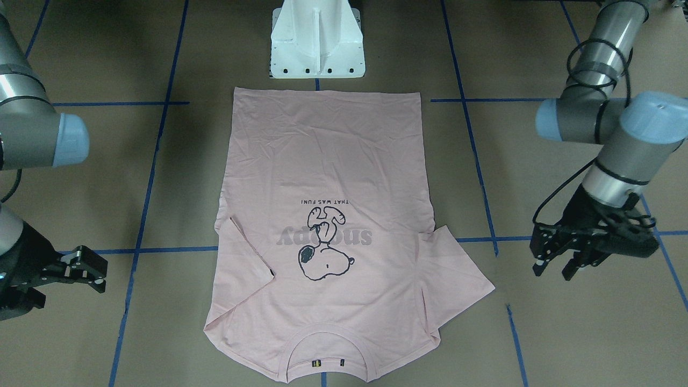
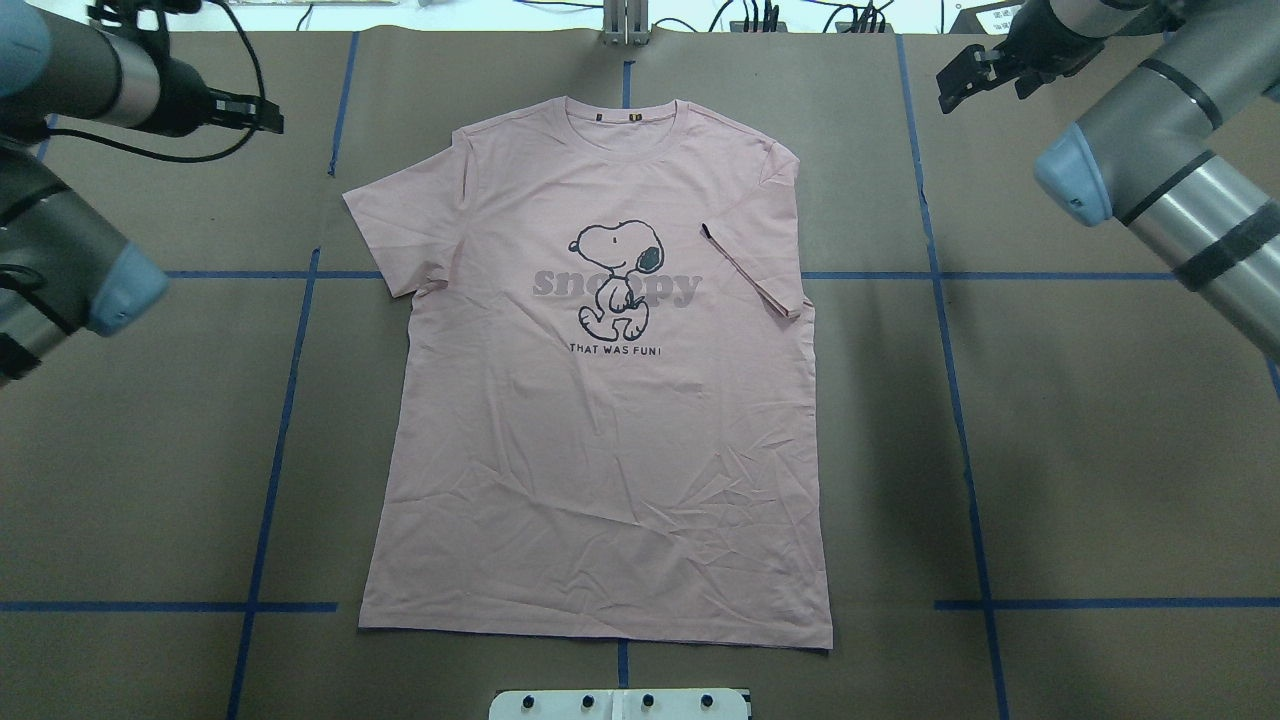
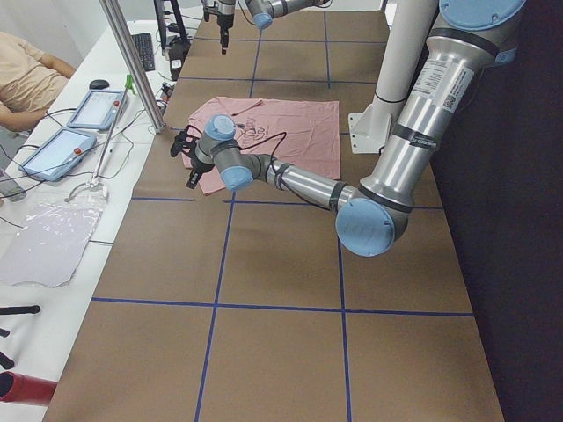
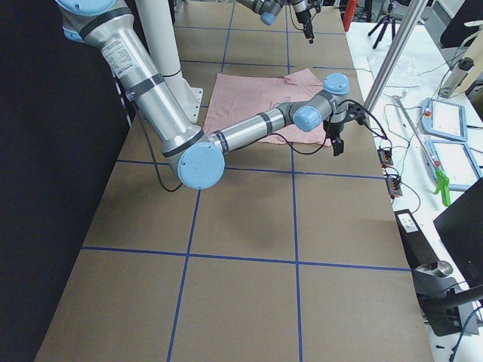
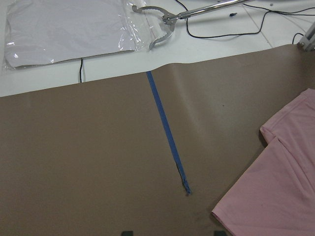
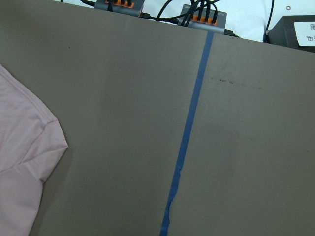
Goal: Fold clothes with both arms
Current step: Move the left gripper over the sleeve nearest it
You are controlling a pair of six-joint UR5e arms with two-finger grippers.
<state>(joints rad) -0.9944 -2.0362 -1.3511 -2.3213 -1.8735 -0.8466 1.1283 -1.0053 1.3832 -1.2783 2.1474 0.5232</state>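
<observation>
lying flat, the t-shirt sits between the two raised grippers, touching neither.

A robotics lab: blue-taped workbench with 2 teach pendants alongside.

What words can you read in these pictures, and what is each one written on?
"snoopy": grey letters across the chest of the pink T-shirt.
"THAT WAS FUN!": black letters under the cartoon dog.
Too small or blurred to read: the collar tags, the sticker on the left arm, and the white label on the black box.
</observation>
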